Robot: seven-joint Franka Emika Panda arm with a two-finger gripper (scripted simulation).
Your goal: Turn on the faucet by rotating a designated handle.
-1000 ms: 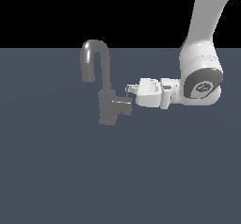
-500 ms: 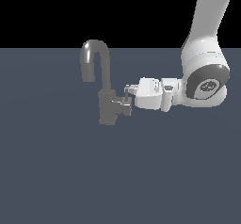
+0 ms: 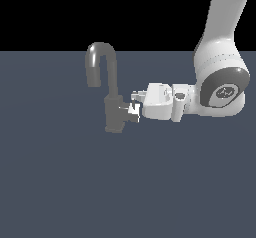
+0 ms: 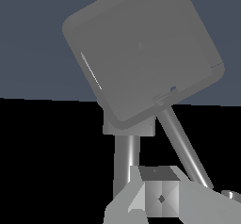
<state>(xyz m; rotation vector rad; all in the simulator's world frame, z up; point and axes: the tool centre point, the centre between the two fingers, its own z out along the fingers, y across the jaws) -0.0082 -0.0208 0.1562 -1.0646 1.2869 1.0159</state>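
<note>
The dull-grey faucet (image 3: 113, 113) stands on the flat grey floor, its hooked spout (image 3: 101, 61) curving toward the exterior view's left. The short handle (image 3: 127, 113) sticks out of the body toward the exterior view's right. My gripper (image 3: 134, 107) reaches in level from the right, its fingertips right against the handle's end. The fingers look shut, with nothing between them. In the wrist view the faucet's blocky grey body (image 4: 141, 53) fills the frame, a thin rod (image 4: 183, 148) slants below it, and my fingers (image 4: 160, 197) sit together at the edge.
The white arm (image 3: 220, 82) comes down from the exterior view's upper right. The grey floor (image 3: 75, 192) stretches all around the faucet.
The arm's wrist joint has shifted slightly to the right and the fingertips have moved a little to the left against the handle. The faucet body and spout have not moved.
</note>
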